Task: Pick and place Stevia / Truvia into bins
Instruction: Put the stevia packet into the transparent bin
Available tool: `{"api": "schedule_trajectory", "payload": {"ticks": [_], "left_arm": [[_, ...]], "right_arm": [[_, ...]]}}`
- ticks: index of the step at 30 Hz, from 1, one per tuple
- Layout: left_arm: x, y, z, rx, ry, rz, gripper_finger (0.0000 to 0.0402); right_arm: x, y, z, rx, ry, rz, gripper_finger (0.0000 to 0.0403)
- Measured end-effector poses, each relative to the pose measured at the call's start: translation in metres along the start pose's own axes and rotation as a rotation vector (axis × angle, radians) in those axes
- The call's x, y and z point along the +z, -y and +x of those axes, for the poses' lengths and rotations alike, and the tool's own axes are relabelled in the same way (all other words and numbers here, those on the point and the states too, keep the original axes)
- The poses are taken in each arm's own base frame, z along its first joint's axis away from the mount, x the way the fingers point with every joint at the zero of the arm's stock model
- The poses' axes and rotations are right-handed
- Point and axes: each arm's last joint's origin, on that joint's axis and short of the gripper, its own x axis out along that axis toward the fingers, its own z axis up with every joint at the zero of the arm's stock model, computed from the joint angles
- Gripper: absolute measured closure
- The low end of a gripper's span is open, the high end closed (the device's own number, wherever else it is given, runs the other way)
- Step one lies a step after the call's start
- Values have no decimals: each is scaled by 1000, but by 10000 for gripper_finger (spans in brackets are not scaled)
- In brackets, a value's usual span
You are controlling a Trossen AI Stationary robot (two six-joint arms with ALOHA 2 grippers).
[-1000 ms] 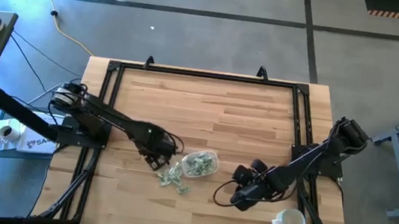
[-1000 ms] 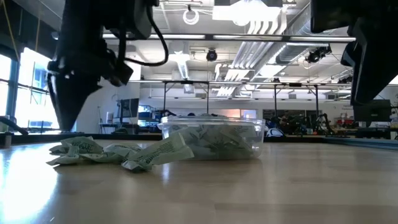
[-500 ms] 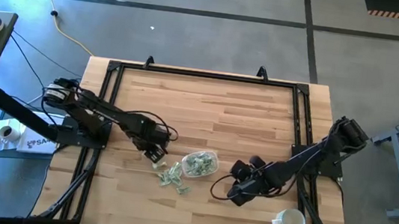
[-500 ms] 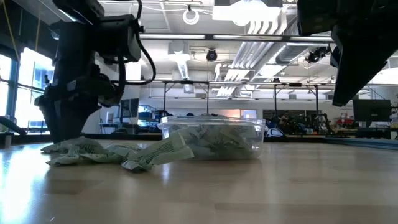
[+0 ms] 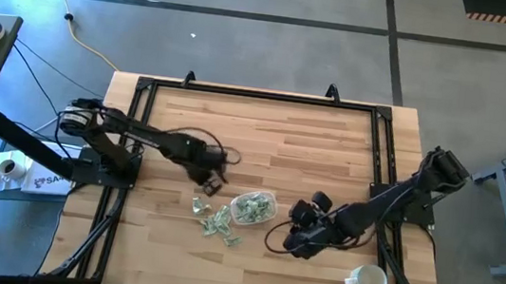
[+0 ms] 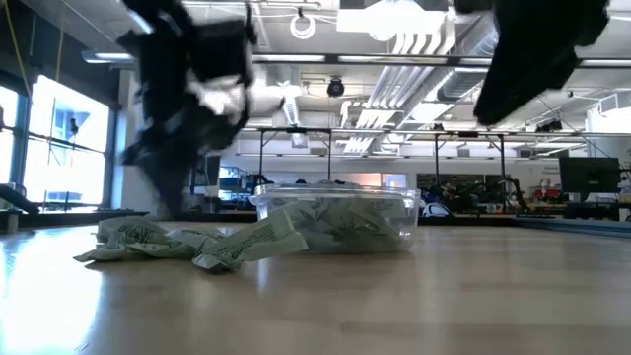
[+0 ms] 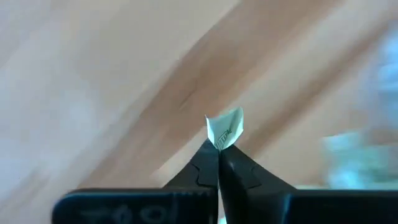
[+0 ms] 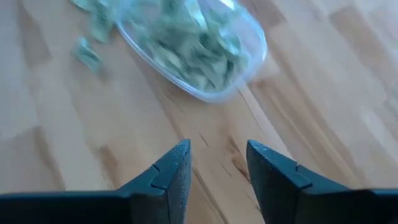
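Note:
Pale green and white Stevia packets lie in a loose pile on the wooden table, just left of the clear bin, which holds several more. The low view shows the pile and the bin side by side. My left gripper is just beyond the pile toward the far edge, shut on one packet. My right gripper hangs open to the right of the bin, its fingers over bare wood. My left gripper pinches one packet between its two fingertips. It holds the packet by one end, and the other end sticks out past the tips. The fingers point steeply down at the table.
A white mug stands near the front right corner, close in front of my right arm. A black frame runs round the table top. The far half of the table is bare wood.
My left gripper dipped onto the left end of the packet pile, then swung away toward the far edge and a little toward the bin, still moving fast. My right gripper has drifted slightly toward the bin.

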Motion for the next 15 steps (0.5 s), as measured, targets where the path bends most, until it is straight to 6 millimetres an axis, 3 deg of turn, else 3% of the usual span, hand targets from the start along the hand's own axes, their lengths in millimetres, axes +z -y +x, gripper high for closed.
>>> {"api": "schedule_trajectory", "payload": {"ticks": [7, 10, 15], "left_arm": [[28, 74, -51, -284, 314, 230, 379], [41, 90, -44, -306, 329, 281, 379], [59, 110, -15, -349, 231, 328, 379]], "right_arm": [[-6, 4, -6, -64, -63, -18, 269], [-12, 8, -9, -99, -111, -30, 268], [-23, 4, -15, -94, -138, -54, 269]]}}
